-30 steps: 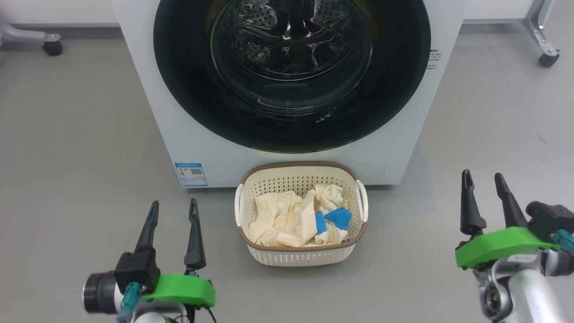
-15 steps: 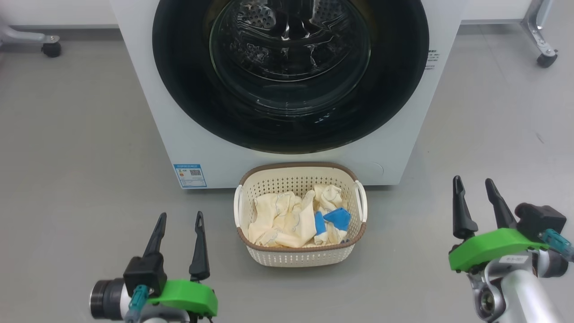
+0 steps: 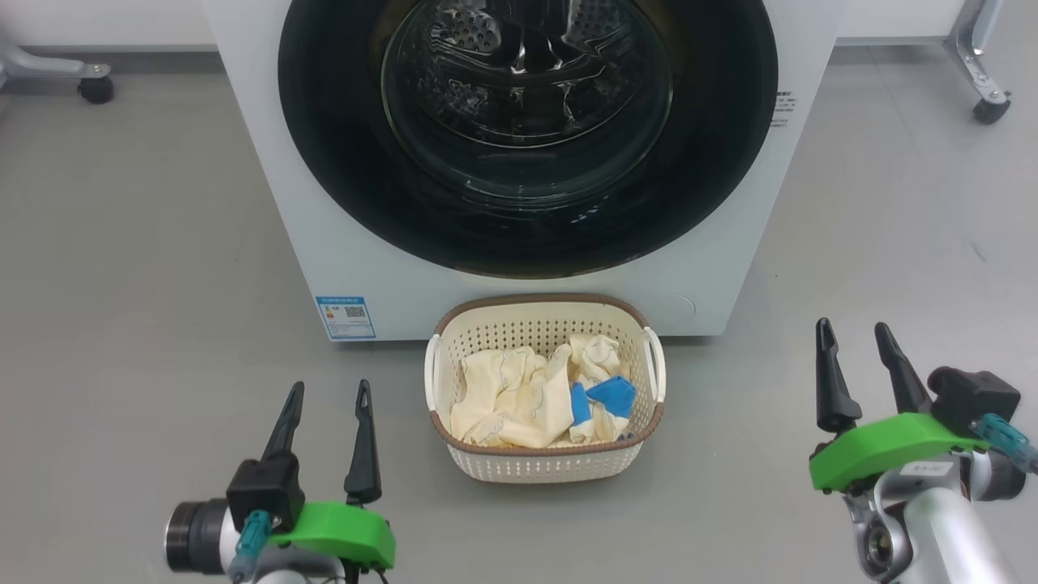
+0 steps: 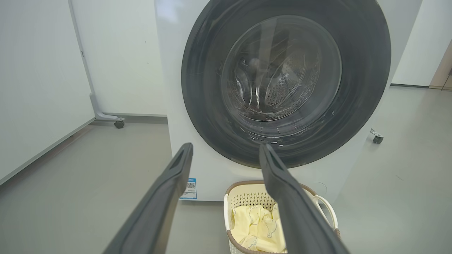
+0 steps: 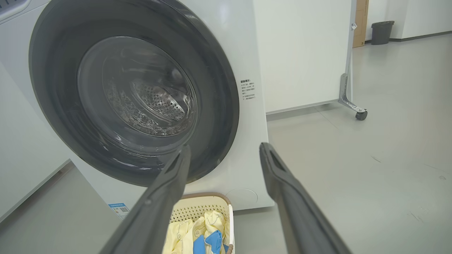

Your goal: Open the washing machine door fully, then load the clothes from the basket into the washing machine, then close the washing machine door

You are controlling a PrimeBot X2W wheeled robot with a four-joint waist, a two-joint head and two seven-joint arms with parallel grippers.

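Note:
The white washing machine [image 3: 268, 203] stands ahead with its round black-rimmed door [image 3: 527, 105] shut; the steel drum shows through the glass. On the floor right in front sits the cream basket [image 3: 543, 466], holding pale yellow clothes [image 3: 511, 397] with blue patches. My left gripper [image 3: 330, 388] hovers open to the basket's left, fingers pointing at the machine, nothing between them. My right gripper [image 3: 852, 326] is open and empty too, well to the basket's right. Both wrist views look between open fingers at the door [image 4: 286, 77] [image 5: 134, 91] and the basket [image 4: 247, 199] [image 5: 201, 208].
Grey floor spreads on both sides of the machine. Wheeled partition feet stand at the far left [image 3: 96, 88] and far right [image 3: 991, 108]. A white panel [image 4: 35, 88] runs along the left. A dark bin [image 5: 382, 31] sits far off to the right.
Both grippers have dipped slightly, lower in the head view, the right one also slightly leftward. Both stay open. Door, basket and clothes have not moved.

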